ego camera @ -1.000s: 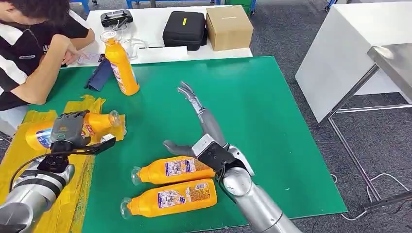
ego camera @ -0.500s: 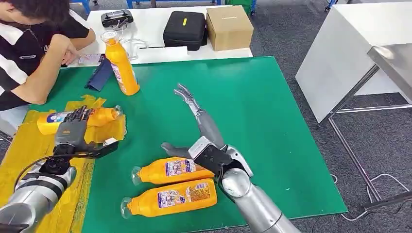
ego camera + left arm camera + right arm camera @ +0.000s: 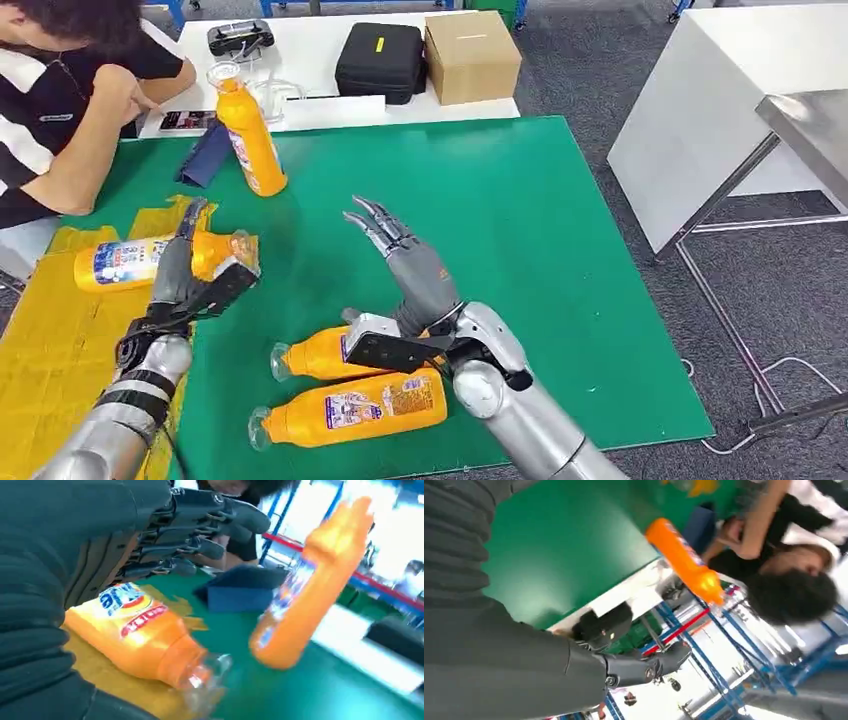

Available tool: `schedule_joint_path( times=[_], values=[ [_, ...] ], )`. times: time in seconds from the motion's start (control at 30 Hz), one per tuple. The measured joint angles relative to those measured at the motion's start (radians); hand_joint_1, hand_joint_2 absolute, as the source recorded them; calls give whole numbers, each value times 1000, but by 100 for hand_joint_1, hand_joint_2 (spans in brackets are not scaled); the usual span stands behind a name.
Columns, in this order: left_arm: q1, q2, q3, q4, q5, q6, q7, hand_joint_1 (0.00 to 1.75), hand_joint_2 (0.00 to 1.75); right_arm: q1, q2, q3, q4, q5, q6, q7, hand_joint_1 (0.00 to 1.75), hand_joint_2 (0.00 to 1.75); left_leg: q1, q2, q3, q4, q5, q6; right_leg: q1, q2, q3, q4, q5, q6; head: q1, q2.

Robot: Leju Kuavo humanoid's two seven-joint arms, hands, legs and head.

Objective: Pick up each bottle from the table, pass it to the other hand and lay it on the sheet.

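Note:
One orange bottle (image 3: 125, 260) lies on the yellow sheet (image 3: 60, 340); the left wrist view shows the same bottle (image 3: 135, 635) lying with its clear cap toward the green mat. My left hand (image 3: 195, 270) is open beside its cap end, holding nothing. Two more orange bottles lie side by side at the mat's near edge, one (image 3: 310, 355) behind the other (image 3: 360, 405). My right hand (image 3: 410, 275) is open well above the farther one, fingers stretched forward and thumb over its body. A fourth bottle (image 3: 250, 130) stands upright at the back left (image 3: 679, 560).
A person (image 3: 60, 100) sits at the back left, leaning on the green mat (image 3: 520, 250). A folded blue item (image 3: 205, 155) lies beside the upright bottle. Behind the mat are a black case (image 3: 380, 60) and a cardboard box (image 3: 472, 55). A white table (image 3: 700, 130) stands to the right.
My left hand has let go of the bottle on the sheet and drawn off toward its cap end. My right hand has come down over the farther of the two bottles.

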Motion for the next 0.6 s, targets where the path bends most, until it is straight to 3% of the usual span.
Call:
schedule_joint_path(
  times=[0.33,0.43,0.6],
  values=[
    [75,-26,55,-205,29,-27,-7,0,175,-5,-26,11,12,8,0,4,0,175,1,0,0,0,0,0,1,0,0,1,0,0,0,0],
    [100,-42,76,-273,213,-92,-86,0,175,-10,-34,23,18,41,33,15,0,175,1,0,0,0,0,0,1,0,0,1,0,0,0,0],
    [151,-52,81,-458,364,-202,-72,0,175,-28,-56,60,59,85,79,22,0,175,1,-1,0,0,0,0,1,0,0,0,0,0,0,0]
  ],
)
